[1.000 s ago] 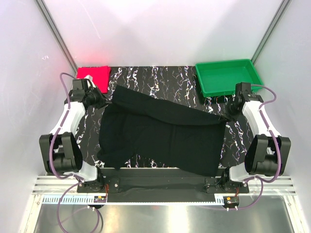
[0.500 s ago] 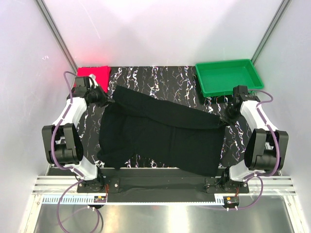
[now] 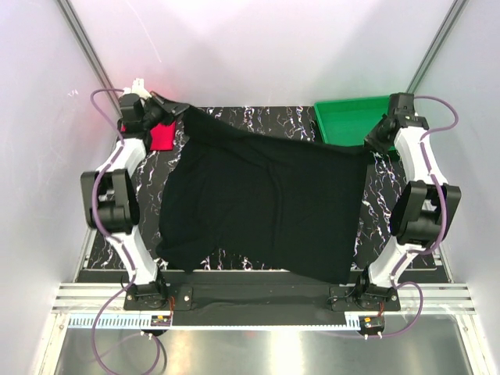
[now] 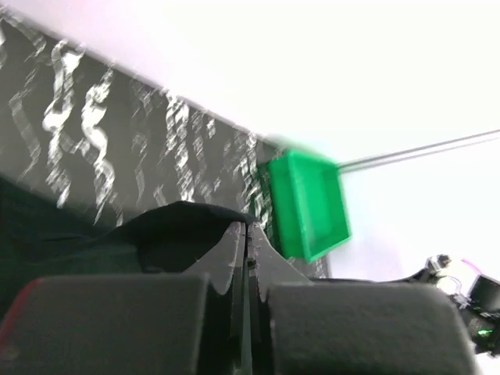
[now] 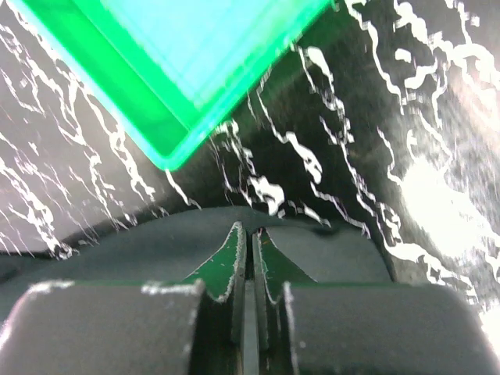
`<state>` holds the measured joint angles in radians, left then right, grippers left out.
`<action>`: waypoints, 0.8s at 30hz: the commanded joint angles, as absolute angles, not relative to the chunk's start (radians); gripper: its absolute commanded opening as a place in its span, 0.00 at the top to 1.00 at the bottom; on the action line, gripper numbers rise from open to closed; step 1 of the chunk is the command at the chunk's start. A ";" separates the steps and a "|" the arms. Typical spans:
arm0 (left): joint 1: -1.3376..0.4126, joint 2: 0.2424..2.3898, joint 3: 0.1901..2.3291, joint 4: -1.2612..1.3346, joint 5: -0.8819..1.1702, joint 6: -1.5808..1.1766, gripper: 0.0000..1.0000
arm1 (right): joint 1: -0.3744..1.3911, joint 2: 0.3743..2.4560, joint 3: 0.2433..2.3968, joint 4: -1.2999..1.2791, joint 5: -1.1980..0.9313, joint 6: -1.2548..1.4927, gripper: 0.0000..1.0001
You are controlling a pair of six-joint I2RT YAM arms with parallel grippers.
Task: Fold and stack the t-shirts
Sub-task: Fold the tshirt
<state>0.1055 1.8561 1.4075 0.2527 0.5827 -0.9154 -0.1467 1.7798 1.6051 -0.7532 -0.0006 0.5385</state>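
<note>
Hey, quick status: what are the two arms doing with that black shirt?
Both shut: left end effector and right end effector pinch black t-shirt at far corners. Shirt stretched between them. Nearby: red t-shirt, green tray; neither blocking.

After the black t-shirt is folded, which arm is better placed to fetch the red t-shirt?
Left, probably. The red t-shirt lies at the far left corner, beside the left hand. The right hand is opposite, by the green tray. Both hands grip the black t-shirt.
</note>
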 commanded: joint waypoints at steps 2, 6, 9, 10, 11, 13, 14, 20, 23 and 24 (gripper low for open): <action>0.101 1.991 1.554 0.522 0.643 -1.051 1.00 | -0.164 1.835 1.669 -0.719 0.025 0.532 1.00; 0.092 2.080 1.621 0.538 0.670 -1.078 1.00 | -0.176 1.870 1.652 -0.710 0.012 0.520 1.00; 0.087 2.105 1.628 0.537 0.684 -1.095 1.00 | -0.183 1.859 1.620 -0.700 0.008 0.515 1.00; 0.083 2.103 1.618 0.534 0.684 -1.097 1.00 | -0.183 1.855 1.611 -0.695 0.008 0.514 1.00; 0.078 2.103 1.615 0.531 0.686 -1.100 1.00 | -0.186 1.845 1.597 -0.693 0.008 0.512 1.00; 0.063 2.109 1.618 0.523 0.692 -1.103 1.00 | -0.192 1.839 1.591 -0.690 0.018 0.508 1.00; 0.057 2.112 1.623 0.523 0.690 -1.104 1.00 | -0.204 1.832 1.586 -0.692 0.032 0.508 1.00; 0.031 2.155 1.696 0.543 0.684 -1.134 1.00 | -0.261 1.818 1.603 -0.692 0.049 0.500 1.00; 0.029 2.178 1.703 0.623 0.666 -1.184 1.00 | -0.296 1.838 1.634 -0.690 0.032 0.479 1.00; 0.029 2.178 1.703 0.623 0.666 -1.189 1.00 | -0.296 1.842 1.640 -0.690 0.026 0.479 1.00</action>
<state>0.0166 2.1635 1.6558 0.5053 0.6640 -1.1473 -0.2771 1.8763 1.5841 -0.7219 0.0090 0.5087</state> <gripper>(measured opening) 0.012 0.075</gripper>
